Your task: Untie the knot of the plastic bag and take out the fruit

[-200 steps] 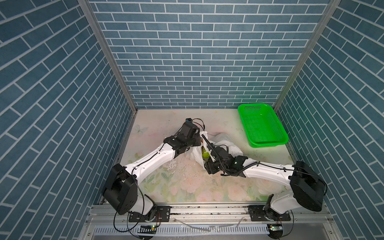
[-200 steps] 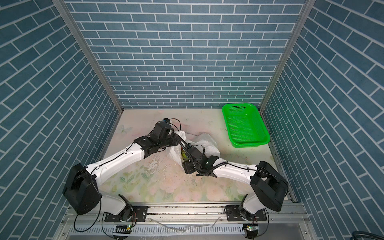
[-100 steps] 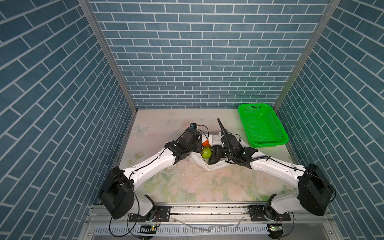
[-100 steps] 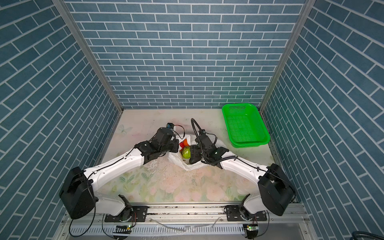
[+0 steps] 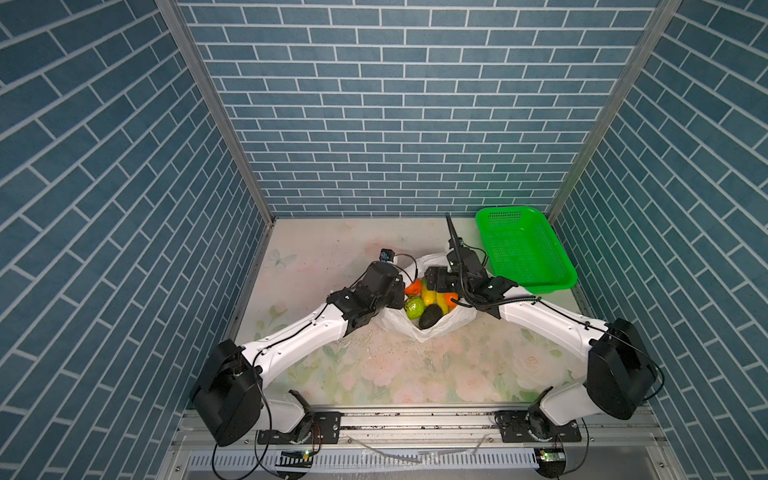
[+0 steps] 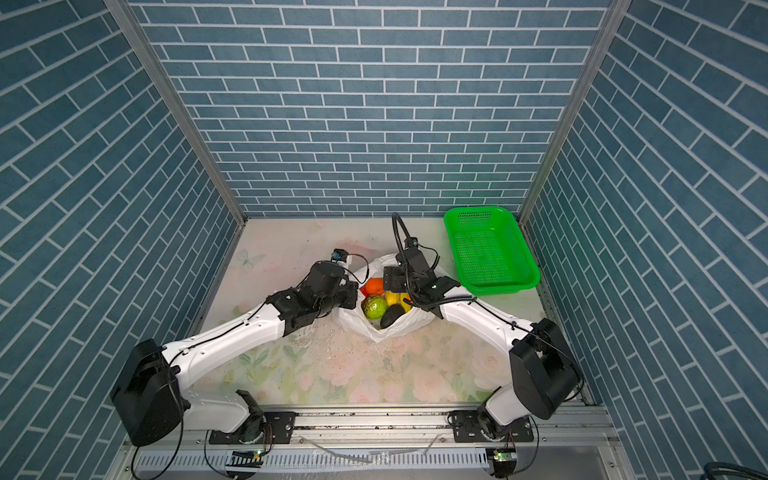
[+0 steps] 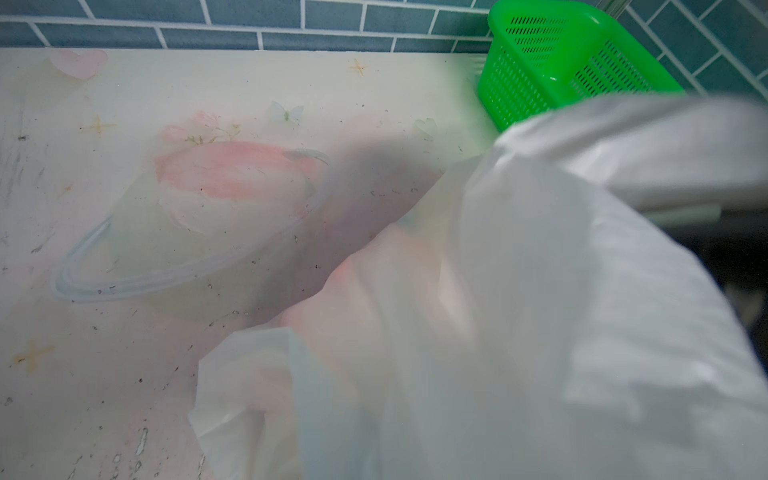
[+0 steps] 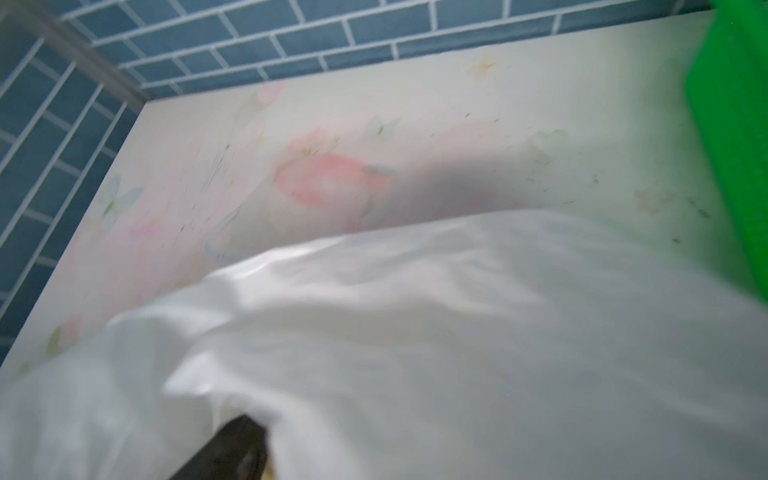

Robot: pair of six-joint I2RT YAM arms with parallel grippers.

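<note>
The white plastic bag (image 5: 428, 332) lies mid-table with its mouth spread wide in both top views. Fruit shows inside: a green apple (image 5: 414, 307), an orange (image 5: 413, 286), a yellow banana (image 5: 432, 297) and a dark avocado (image 5: 430, 318). No knot shows. My left gripper (image 5: 400, 289) sits at the mouth's left rim, shut on the film, which blankets the left wrist view (image 7: 519, 311). My right gripper (image 5: 434, 284) is at the far right rim. One dark finger (image 8: 232, 449) stands far off to the side under the bag (image 8: 457, 332); its mate is hidden.
A green perforated basket (image 5: 523, 249) stands at the back right, just beyond the right arm, and shows in both wrist views (image 7: 540, 62). Tiled walls close in the floral table on three sides. A rail runs along the front edge.
The right gripper has drawn away from the left and toward the back, spreading the bag's mouth and exposing the fruit. The left jaws have shut on the rim; the right jaws have widened.
</note>
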